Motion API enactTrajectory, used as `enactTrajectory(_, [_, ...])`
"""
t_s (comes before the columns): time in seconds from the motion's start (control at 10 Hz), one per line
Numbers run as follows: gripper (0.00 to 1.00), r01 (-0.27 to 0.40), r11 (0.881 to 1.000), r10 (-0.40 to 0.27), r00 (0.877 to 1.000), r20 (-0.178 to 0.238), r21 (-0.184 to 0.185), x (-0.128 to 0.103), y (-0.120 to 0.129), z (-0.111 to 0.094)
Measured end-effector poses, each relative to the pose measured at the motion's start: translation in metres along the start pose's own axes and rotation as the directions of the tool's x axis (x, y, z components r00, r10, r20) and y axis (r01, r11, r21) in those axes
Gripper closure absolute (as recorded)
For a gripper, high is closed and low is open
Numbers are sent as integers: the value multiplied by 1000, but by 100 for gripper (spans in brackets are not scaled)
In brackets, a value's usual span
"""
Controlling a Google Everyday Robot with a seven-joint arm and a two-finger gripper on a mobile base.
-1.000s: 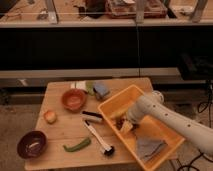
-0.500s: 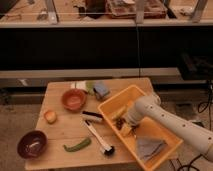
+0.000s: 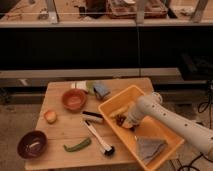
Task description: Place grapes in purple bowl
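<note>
**Gripper down in the yellow bin at the grapes, bowl waiting far left**

Starting at the left, the purple bowl [image 3: 32, 144] sits at the near-left corner of the wooden table [image 3: 60, 131], mouth up, with a pale patch inside. It has not shifted since a second ago. A small orange fruit [image 3: 50, 116] lies behind it, then the orange-red bowl [image 3: 74, 99], a green pepper [image 3: 77, 145] near the front edge and a white brush [image 3: 99, 140] with a black head lying diagonally. None of these has moved either.

Further right, the yellow bin [image 3: 111, 103] overhangs the table's right side. The grapes [image 3: 120, 121] show in its left part as a small dark clump, well apart from the purple bowl. I cannot make out a long axis or which way the clump points.

The gripper [image 3: 125, 121] is down inside the bin, right at the grapes, about where it was half a second ago. The white arm [image 3: 170, 120] has settled slightly lower. I cannot tell how far the gripper is open or whether it has hold of anything. A grey cloth [image 3: 150, 148] lies in the bin's near end.
</note>
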Motion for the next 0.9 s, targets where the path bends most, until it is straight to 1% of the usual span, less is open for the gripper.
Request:
enactTrajectory(0.3, [82,-1,1000,0,1000,2,7,-1,-4,0])
enactTrajectory(0.8, [82,-3,1000,3,1000,-2,5,0,-2,-1])
enactTrajectory(0.9, [82,-17,1000,17,1000,-14,0,-2,0,-6])
